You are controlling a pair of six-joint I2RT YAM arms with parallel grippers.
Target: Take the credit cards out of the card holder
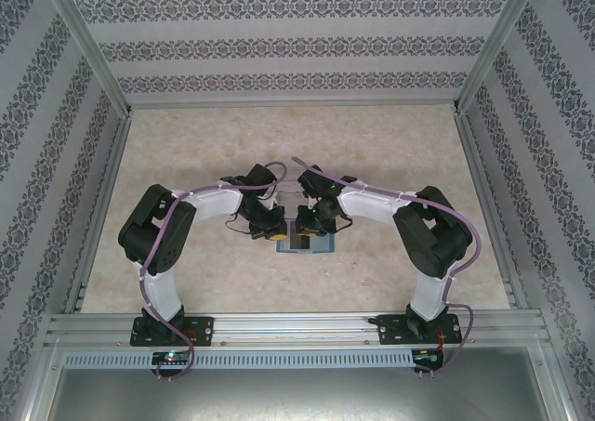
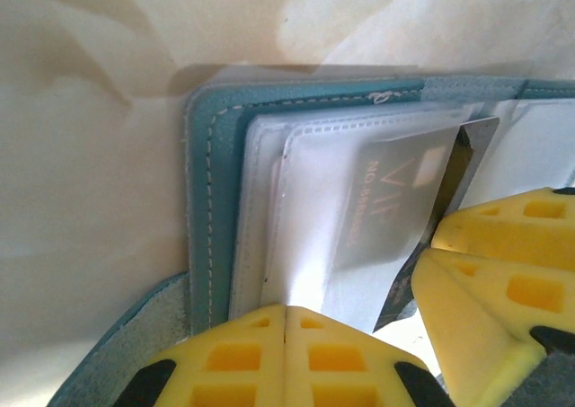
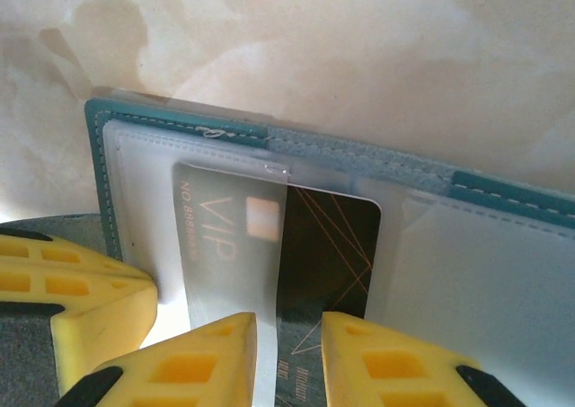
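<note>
One dark card [image 3: 328,245] lies lengthwise along card holder's [image 3: 512,196] fold

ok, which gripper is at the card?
The right gripper: its jaws stand slightly apart over the middle of the dark VIP card. The left gripper is shut, on the holder beside the card.

We see the card holder [image 1: 307,242], teal w/ pale stitching, lying open and flat on the table, frosted clear pockets facing up. One dark card [image 3: 328,254] w/ "VIP" lettering and thin orange lines sits approx. half out of a pocket [image 3: 144,191], its bare half over the spine.
</note>
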